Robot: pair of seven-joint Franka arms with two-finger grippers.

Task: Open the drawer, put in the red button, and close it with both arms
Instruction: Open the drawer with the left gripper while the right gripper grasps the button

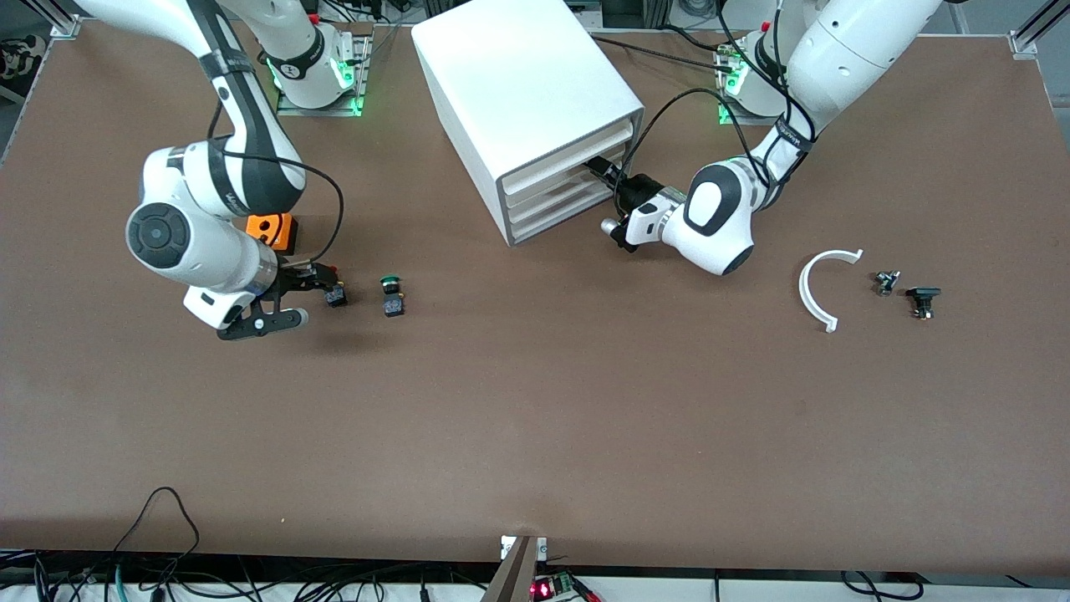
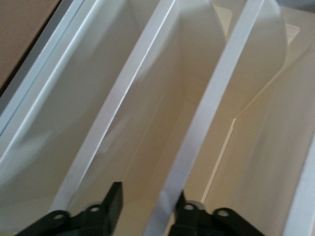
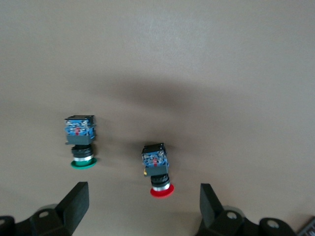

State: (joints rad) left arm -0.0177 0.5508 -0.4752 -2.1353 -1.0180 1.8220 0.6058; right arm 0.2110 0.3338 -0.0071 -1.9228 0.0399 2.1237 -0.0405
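Observation:
The white cabinet (image 1: 527, 84) stands near the robots' bases, its three drawers pushed in. My left gripper (image 1: 603, 173) is at the front of the upper drawer (image 1: 564, 164). In the left wrist view the gripper (image 2: 147, 204) is open, and the drawer's white lip (image 2: 170, 196) runs between its fingers (image 2: 113, 199), close to one of them. The red button (image 1: 335, 294) lies on its side on the table. My right gripper (image 1: 316, 294) is open high above it. In the right wrist view the red button (image 3: 157, 172) lies between the open fingers (image 3: 78, 199) of the gripper (image 3: 143, 204).
A green-capped button (image 1: 391, 297) lies beside the red one, toward the left arm's end, and also shows in the right wrist view (image 3: 81, 142). An orange block (image 1: 272, 230) sits under the right arm. A white curved piece (image 1: 823, 284) and two small dark parts (image 1: 886, 282) (image 1: 922, 301) lie at the left arm's end.

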